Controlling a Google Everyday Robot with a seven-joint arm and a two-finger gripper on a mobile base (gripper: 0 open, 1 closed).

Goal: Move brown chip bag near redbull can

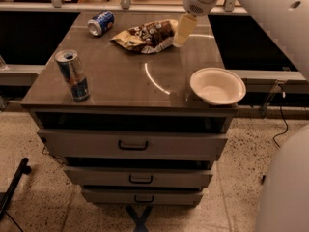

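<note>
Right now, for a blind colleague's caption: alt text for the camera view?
The gripper hangs at the right end of the brown chip bag at the back of the table; the redbull can stands front left.

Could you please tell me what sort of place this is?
Probably a robot test lab: a three-drawer cabinet on a speckled floor, with a loose cable trailing nearby. The gripper hovers at the right end of the brown chip bag.
</note>
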